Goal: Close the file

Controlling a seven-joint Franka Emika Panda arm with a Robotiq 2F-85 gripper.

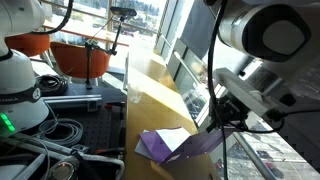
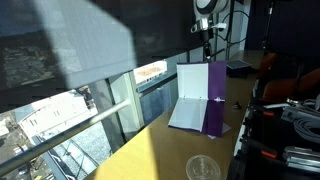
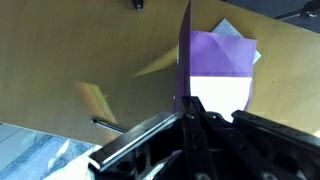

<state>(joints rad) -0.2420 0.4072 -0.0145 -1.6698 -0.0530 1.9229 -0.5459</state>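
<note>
The file (image 2: 215, 100) is a purple folder on the wooden table (image 2: 150, 150). It stands half open, with its cover raised nearly upright and white sheets (image 2: 190, 95) showing inside. My gripper (image 2: 208, 50) is at the cover's top edge and looks shut on it. In an exterior view the folder (image 1: 160, 145) lies near the table's front, and the lifted cover slants up to the gripper (image 1: 218, 118). In the wrist view the cover shows as a thin purple vertical edge above the fingers (image 3: 190, 105). The folder's lower half (image 3: 215, 55) and a white sheet (image 3: 222, 95) lie beyond.
A clear round disc (image 2: 203, 168) lies on the table near the folder. Windows with a rail (image 2: 90, 115) run along one side. A black bench with cables (image 1: 60, 140) and orange chairs (image 1: 75, 55) stand on the other side. A thin dark stick (image 3: 105, 124) lies on the wood.
</note>
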